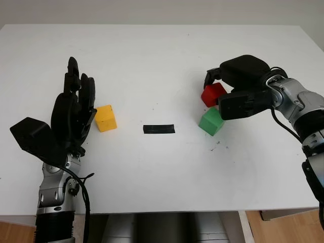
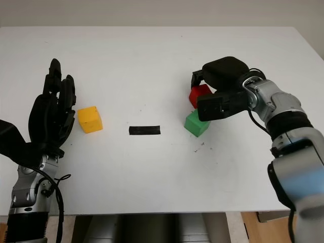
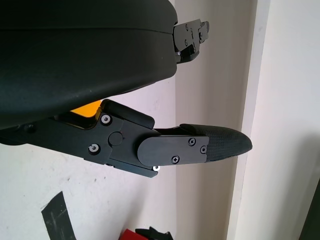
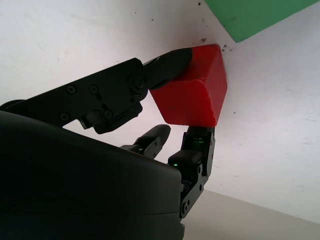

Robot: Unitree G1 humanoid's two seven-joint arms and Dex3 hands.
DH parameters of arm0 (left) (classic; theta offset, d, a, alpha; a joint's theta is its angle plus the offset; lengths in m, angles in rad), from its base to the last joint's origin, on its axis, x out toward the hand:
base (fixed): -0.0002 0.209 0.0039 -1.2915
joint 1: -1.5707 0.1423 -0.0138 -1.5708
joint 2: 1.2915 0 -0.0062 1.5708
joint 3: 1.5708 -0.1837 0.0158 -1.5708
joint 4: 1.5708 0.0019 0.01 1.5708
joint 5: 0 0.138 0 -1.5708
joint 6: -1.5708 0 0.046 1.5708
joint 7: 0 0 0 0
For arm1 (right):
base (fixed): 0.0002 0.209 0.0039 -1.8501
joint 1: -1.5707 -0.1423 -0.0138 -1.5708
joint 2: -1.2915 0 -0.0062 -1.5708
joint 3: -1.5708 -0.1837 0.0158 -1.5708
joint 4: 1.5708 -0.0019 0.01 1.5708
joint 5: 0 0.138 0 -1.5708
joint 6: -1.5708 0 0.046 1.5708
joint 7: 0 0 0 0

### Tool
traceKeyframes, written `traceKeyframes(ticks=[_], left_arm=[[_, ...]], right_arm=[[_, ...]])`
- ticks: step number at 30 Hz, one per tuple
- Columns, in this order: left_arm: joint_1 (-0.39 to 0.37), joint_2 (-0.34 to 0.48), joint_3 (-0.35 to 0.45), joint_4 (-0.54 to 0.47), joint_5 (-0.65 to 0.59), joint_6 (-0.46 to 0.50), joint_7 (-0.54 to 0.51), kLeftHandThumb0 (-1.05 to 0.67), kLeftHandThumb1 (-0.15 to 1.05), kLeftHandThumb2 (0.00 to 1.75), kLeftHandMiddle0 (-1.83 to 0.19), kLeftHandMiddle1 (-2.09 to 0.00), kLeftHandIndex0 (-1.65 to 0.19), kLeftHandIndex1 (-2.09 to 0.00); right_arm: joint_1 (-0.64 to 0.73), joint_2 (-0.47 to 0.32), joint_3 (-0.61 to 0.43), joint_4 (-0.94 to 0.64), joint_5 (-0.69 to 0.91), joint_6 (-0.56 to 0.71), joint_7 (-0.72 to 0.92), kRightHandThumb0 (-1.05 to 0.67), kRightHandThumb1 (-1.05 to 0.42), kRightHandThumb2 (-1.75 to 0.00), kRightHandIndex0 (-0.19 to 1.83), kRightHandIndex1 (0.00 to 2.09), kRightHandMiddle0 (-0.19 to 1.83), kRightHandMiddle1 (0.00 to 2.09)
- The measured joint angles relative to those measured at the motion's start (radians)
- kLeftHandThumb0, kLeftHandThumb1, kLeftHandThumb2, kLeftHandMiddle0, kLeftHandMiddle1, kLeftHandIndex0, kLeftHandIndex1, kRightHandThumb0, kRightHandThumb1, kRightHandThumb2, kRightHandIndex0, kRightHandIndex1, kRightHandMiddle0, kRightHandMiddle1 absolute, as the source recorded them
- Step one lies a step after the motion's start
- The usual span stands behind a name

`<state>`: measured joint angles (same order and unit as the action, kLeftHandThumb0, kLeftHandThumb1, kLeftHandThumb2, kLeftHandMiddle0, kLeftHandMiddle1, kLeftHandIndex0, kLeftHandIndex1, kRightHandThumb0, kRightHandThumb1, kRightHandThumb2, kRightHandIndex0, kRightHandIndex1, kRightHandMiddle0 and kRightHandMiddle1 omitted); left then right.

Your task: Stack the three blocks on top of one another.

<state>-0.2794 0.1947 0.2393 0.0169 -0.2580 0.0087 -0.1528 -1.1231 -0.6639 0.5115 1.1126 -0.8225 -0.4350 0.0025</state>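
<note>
My right hand [image 1: 219, 89] is shut on the red block [image 1: 210, 95] at the right of the white table [image 1: 162, 55]. In the right wrist view its fingertips [image 4: 172, 60] press the red block [image 4: 192, 95] from opposite sides. The green block [image 1: 211, 122] sits on the table just in front of the red one, its corner [image 4: 250, 15] close to it. I cannot tell whether the red block is off the surface. The yellow block [image 1: 106, 118] lies at the left. My left hand [image 1: 75, 104] is open, held upright just left of the yellow block without touching it.
A strip of black tape [image 1: 159, 129] lies on the table between the yellow and green blocks. The table's far edge runs along the back and its front edge lies near my arms. Broad bare table surface stretches behind the blocks.
</note>
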Motion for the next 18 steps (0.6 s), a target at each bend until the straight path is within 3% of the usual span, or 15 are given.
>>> traceKeyframes(ticks=[4, 10, 18], left_arm=[[0.0, -0.001, 0.0, 0.0, 0.001, -0.001, 0.001, -0.72, 1.05, 0.42, 0.19, 0.0, 0.19, 0.0], [0.0, -0.01, -0.008, -0.002, 0.001, 0.003, 0.016, -0.72, 1.05, 0.41, 0.19, 0.0, 0.19, 0.0], [0.0, -0.031, -0.021, -0.005, 0.013, 0.014, 0.048, -0.71, 1.05, 0.4, 0.19, 0.0, 0.19, 0.0]], right_arm=[[0.0, 0.0, -0.005, 0.0, 0.007, 0.022, 0.002, -0.27, -0.91, -0.06, 0.53, 0.06, 0.62, 0.8], [-0.002, -0.002, -0.07, -0.053, 0.099, -0.018, 0.032, -0.3, -0.9, -0.05, 0.47, 0.05, 0.49, 1.2], [-0.039, 0.004, -0.163, -0.198, 0.276, -0.074, 0.245, -0.32, -0.9, -0.06, 0.46, 0.05, 0.48, 1.3]])
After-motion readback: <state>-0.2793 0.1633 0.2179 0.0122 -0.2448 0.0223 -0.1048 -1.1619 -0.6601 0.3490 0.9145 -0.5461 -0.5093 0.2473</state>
